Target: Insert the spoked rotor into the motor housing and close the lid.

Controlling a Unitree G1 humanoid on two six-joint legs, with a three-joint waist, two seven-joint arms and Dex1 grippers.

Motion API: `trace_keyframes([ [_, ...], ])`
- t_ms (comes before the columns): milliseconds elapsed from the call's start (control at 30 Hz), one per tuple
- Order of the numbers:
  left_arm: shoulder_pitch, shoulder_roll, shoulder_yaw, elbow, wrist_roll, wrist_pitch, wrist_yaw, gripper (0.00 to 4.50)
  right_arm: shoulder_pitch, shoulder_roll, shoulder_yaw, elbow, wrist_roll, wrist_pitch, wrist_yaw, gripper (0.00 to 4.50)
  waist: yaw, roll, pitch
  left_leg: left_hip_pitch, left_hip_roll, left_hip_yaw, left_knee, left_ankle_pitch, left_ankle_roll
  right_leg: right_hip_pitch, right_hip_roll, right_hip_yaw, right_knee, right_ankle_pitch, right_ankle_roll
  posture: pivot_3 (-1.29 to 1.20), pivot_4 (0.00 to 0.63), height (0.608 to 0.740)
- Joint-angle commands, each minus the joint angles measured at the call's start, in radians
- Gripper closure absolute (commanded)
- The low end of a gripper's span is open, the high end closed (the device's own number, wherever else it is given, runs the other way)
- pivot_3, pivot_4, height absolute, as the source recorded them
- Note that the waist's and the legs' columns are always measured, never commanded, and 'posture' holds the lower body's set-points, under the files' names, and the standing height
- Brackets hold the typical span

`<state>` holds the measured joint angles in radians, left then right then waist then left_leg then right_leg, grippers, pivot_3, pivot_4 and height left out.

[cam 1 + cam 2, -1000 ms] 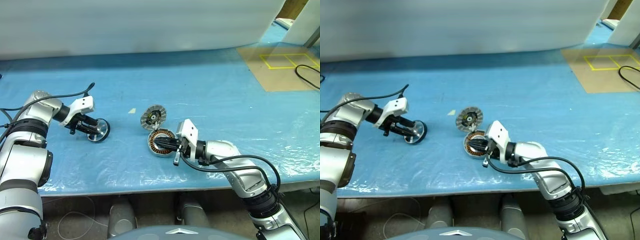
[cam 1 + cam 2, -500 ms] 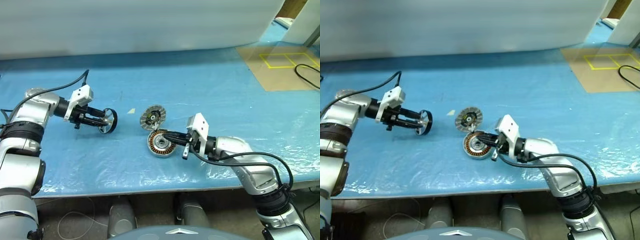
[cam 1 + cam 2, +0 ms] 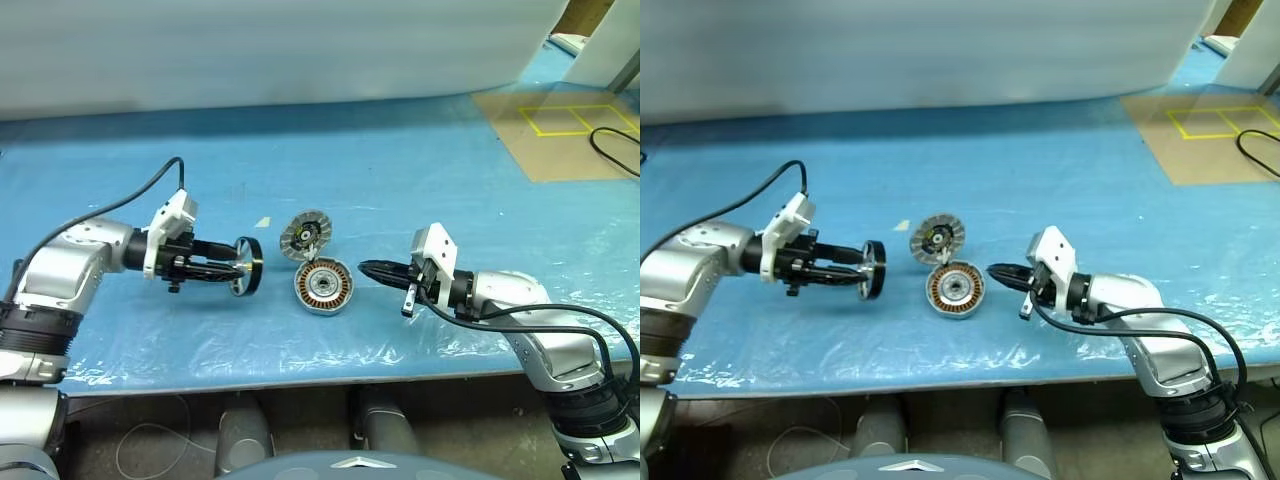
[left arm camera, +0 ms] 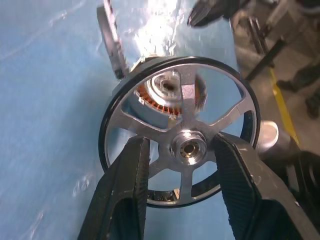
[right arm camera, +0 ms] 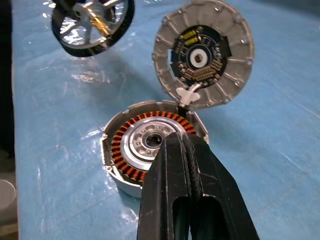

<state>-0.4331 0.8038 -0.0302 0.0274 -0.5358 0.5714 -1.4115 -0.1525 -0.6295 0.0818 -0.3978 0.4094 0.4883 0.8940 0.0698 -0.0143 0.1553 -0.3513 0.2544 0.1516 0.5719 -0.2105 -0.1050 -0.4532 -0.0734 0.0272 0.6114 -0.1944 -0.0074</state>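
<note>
The motor housing (image 3: 323, 288) sat open on the blue-covered bench (image 3: 420, 190), copper windings up around a pale centre. The lid (image 3: 306, 235) stood tipped up on the housing's far rim, joined at the edge, with its segmented face and dark centre turned toward the robot.

To the housing's left, the left gripper (image 3: 238, 268) held the spoked rotor (image 3: 246, 266) — fingers clamped on it, one on either side of the hub, with the ring standing on edge and lifted off the bench. In the left wrist view the two black fingers (image 4: 125, 195) sat between the spokes on both sides of the hub, and the housing showed through the rotor's gaps. The rotor was just beside the housing, not touching it.

To the housing's right, the right gripper (image 3: 365, 268) pointed its tips at the housing, fingers pressed together with nothing between them. In the eye views the tips were near the housing's right rim but clear of it — I couldn't spot any contact. The right wrist view had the closed fingers (image 5: 172, 175) overlapping the near rim of the housing, with the rotor beyond it.

Beyond the housing and well off to the right there was a brown panel with yellow taped squares (image 3: 560, 135), and a black cable (image 3: 610, 150) looped by it.
</note>
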Motion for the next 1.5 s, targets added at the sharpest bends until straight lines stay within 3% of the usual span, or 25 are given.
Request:
trace_keyframes([
  [33,0.059,-0.044,0.052,-0.118,-0.049,0.021,0.096,2.80,0.009,-0.024,-0.015,-0.002,0.008,-0.058,0.050,4.50,0.000,0.000,0.000,0.000,0.000,0.000,0.000,0.000,0.000,0.000,0.000,0.000,0.000,0.000,0.000,0.00,0.150,0.740],
  [367,0.191,-0.199,0.026,-0.231,-0.037,-0.019,0.274,2.80,0.011,-0.053,-0.026,0.052,0.019,-0.119,0.134,4.50,-0.001,0.000,0.000,0.000,0.000,0.001,0.000,0.000,0.001,0.000,0.000,0.000,-0.001,0.000,0.000,0.00,0.150,0.740],
  [833,0.177,-0.306,-0.046,-0.225,0.016,-0.081,0.380,2.80,0.011,-0.052,-0.010,0.050,0.015,-0.105,0.132,4.50,-0.001,0.000,0.000,0.000,0.000,0.001,0.000,0.000,0.001,0.000,0.000,0.001,-0.001,0.000,0.000,0.00,0.150,0.740],
  [1167,0.107,-0.281,-0.085,-0.209,0.063,-0.037,0.417,2.80,0.005,-0.045,-0.002,0.048,0.009,-0.097,0.123,4.50,-0.002,0.000,0.000,0.000,0.000,0.001,0.000,0.000,0.001,0.000,0.000,0.001,-0.001,0.000,0.000,0.00,0.150,0.740],
  [1500,-0.003,-0.244,-0.103,-0.255,0.027,0.152,0.445,2.80,0.004,-0.041,0.010,0.047,-0.001,-0.088,0.102,4.50,-0.001,0.000,0.000,0.000,-0.001,0.001,0.001,0.000,0.001,0.000,0.000,0.001,0.000,0.000,0.000,0.00,0.150,0.740],
])
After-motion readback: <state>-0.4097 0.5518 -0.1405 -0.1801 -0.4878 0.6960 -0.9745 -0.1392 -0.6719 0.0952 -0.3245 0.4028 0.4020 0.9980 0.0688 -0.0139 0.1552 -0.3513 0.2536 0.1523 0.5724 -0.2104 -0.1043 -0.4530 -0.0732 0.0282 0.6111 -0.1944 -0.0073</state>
